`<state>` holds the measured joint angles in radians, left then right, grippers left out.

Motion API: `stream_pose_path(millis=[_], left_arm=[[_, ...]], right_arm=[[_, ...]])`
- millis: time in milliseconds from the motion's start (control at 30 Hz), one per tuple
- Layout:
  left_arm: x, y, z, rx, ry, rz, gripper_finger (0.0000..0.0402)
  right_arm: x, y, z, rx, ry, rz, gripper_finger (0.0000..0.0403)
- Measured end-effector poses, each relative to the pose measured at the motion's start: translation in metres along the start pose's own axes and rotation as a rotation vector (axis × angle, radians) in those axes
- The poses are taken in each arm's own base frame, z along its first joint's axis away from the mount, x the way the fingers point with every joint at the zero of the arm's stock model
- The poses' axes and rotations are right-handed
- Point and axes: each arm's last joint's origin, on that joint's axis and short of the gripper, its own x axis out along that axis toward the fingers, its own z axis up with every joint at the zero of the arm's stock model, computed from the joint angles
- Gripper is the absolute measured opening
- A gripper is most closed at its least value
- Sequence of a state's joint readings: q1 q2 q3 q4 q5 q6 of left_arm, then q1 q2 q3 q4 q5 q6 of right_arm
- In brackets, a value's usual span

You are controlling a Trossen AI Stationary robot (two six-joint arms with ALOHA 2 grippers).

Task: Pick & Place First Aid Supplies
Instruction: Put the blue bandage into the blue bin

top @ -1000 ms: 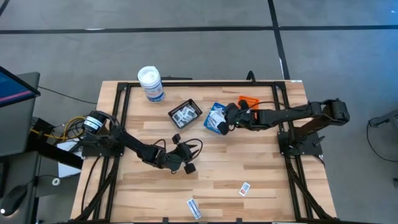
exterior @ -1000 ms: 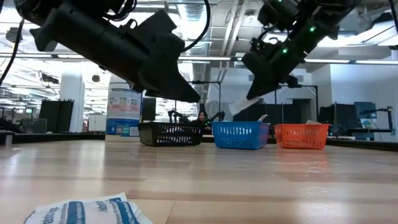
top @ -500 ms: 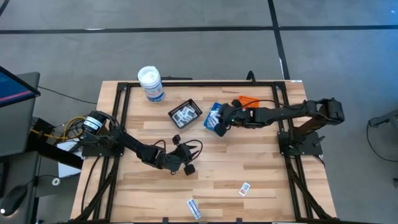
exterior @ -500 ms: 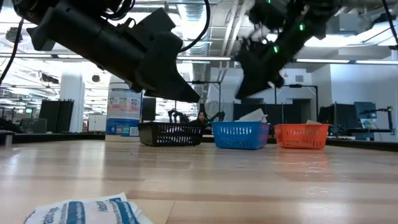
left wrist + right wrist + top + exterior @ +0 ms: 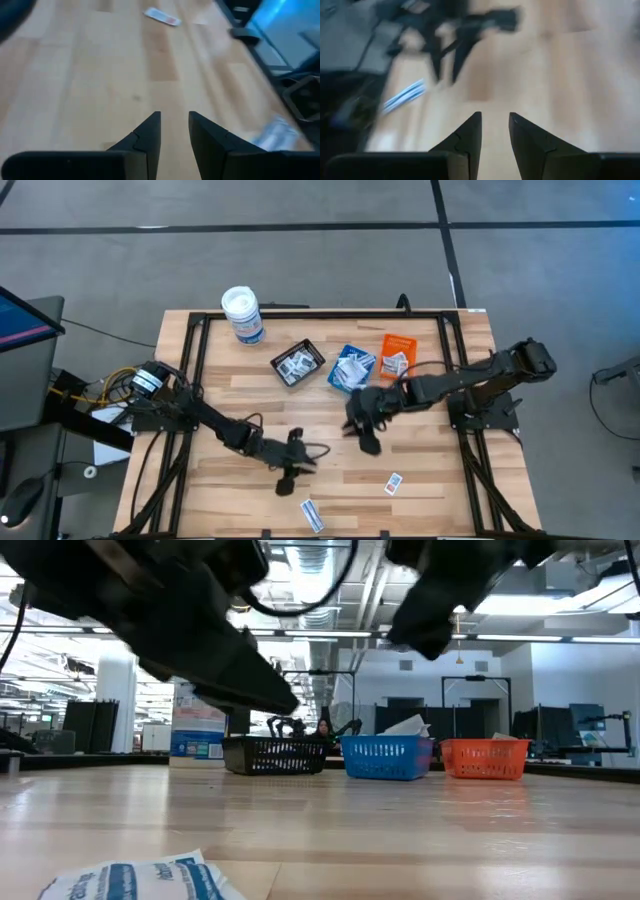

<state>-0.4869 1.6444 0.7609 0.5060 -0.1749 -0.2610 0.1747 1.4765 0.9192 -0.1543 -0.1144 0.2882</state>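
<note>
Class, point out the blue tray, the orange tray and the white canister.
blue tray (image 5: 352,368): high view, on its packet-filled middle.
orange tray (image 5: 397,356): high view, on its centre.
white canister (image 5: 241,304): high view, on its lid.

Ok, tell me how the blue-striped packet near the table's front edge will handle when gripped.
The blue-striped packet lies flat on the table, so it probably offers little edge to pinch. It looks thin, likely light and floppy, and may slide on the smooth wood.
</note>
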Motion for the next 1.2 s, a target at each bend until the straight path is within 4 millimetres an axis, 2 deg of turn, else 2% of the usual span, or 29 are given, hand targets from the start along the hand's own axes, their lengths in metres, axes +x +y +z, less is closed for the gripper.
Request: stream_pose_path(millis=[200, 333, 433, 567, 667, 867, 1200], left_arm=[[-0.007, -0.04, -0.01, 0.027, -0.027, -0.096, 0.01], [-0.005, -0.063, -0.019, 0.077, -0.102, -0.132, 0.01], [0.002, -0.073, -0.031, 0.102, -0.153, -0.161, 0.01], [0.016, -0.073, -0.053, 0.106, -0.132, -0.155, 0.01], [0.025, -0.071, -0.061, 0.106, -0.113, -0.144, 0.01], [0.042, -0.073, -0.064, 0.108, -0.101, -0.166, 0.01], [0.04, -0.076, -0.06, 0.108, -0.109, -0.172, 0.01]], right_arm=[[0.002, 0.027, -0.011, -0.063, 0.048, 0.082, 0.0092], [0.002, 0.033, -0.014, -0.102, 0.059, 0.093, 0.0092], [0.002, 0.033, -0.014, -0.1, 0.059, 0.093, 0.0092], [0.002, 0.032, -0.013, -0.089, 0.058, 0.089, 0.0092], [0.002, 0.032, -0.013, -0.089, 0.057, 0.089, 0.0092], [0.002, 0.032, -0.014, -0.088, 0.061, 0.087, 0.0092], [0.002, 0.032, -0.014, -0.088, 0.061, 0.085, 0.0092]])
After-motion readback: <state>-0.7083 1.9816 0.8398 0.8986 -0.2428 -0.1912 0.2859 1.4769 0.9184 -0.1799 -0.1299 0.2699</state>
